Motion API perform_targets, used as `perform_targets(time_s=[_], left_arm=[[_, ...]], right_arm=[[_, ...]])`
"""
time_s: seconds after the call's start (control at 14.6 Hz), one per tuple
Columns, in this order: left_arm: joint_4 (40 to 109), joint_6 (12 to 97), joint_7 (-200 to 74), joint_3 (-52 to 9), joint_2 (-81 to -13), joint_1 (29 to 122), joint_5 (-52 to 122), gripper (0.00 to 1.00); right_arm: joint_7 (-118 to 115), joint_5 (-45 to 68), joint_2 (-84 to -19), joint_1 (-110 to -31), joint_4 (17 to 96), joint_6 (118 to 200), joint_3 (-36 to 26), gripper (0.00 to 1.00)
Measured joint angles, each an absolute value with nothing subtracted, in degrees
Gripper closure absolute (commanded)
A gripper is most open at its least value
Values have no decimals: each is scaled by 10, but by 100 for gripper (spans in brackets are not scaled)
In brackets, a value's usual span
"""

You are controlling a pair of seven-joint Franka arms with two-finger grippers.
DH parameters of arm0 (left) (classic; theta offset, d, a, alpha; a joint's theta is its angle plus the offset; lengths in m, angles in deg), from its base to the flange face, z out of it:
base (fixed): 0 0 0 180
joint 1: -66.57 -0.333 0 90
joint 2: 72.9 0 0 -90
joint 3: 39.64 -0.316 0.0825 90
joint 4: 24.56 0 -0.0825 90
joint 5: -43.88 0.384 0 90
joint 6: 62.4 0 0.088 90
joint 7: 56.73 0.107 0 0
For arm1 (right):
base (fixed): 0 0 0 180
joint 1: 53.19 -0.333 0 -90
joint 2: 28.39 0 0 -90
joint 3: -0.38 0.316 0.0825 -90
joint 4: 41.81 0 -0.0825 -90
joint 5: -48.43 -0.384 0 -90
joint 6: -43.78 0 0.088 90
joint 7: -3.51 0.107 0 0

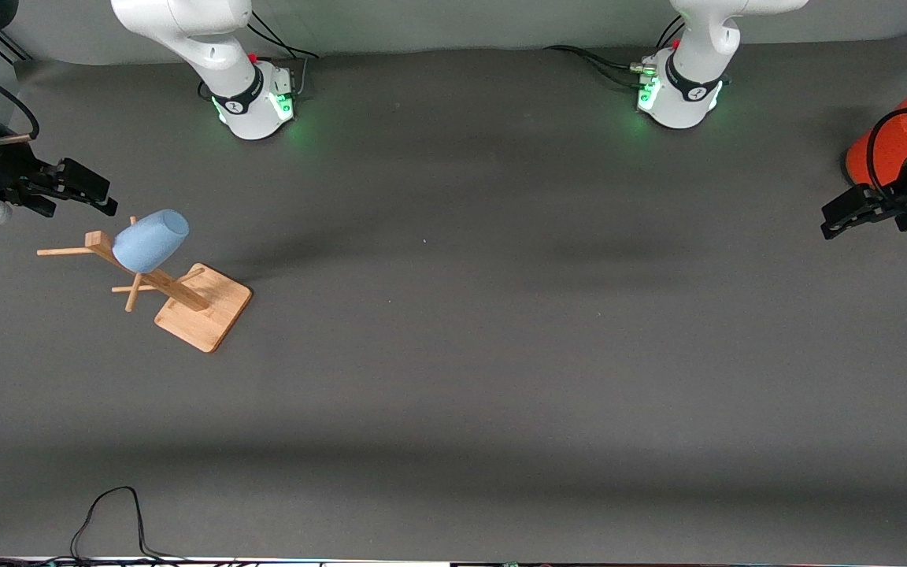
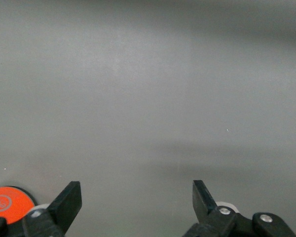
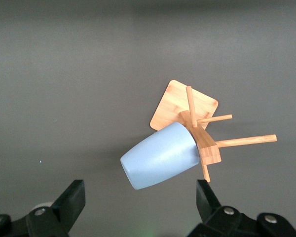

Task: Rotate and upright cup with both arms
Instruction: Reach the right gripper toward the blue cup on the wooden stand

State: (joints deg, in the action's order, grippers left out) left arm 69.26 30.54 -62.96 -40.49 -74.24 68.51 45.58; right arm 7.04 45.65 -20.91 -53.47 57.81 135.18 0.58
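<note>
Both grippers wait with fingers apart, holding nothing: right gripper (image 1: 79, 189) near the cup (image 1: 149, 240) hung on a wooden rack (image 1: 186, 303); left gripper (image 1: 847, 214) beside a red can (image 1: 886, 146).

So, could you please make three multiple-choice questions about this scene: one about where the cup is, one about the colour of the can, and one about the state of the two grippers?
1. Where is the cup?
A. Hung on a peg of the wooden rack
B. Standing upright on the table
C. Held in the left gripper

2. What colour is the can at the left arm's end of the table?
A. Green
B. Red-orange
C. Yellow

3. What is the state of the left gripper and the right gripper?
A. Both shut
B. Only the right is open
C. Both open and holding nothing

Answers:
1 A, the cup sits tilted on a rack peg.
2 B, its side is red-orange.
3 C, each wrist view shows fingers spread with nothing between them.
</note>
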Motion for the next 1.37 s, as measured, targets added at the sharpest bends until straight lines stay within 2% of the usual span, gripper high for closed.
perform_targets(time_s=[0.69, 1.03, 1.37], left_arm=[[693, 305, -630, -407, -742, 685, 456, 0], [694, 305, -630, -407, -742, 685, 456, 0], [694, 305, -630, -407, -741, 685, 456, 0]], right_arm=[[77, 457, -213, -534, 565, 1352, 7, 0], [295, 421, -218, -531, 565, 1347, -1, 0], [501, 322, -235, -528, 594, 1339, -52, 0]])
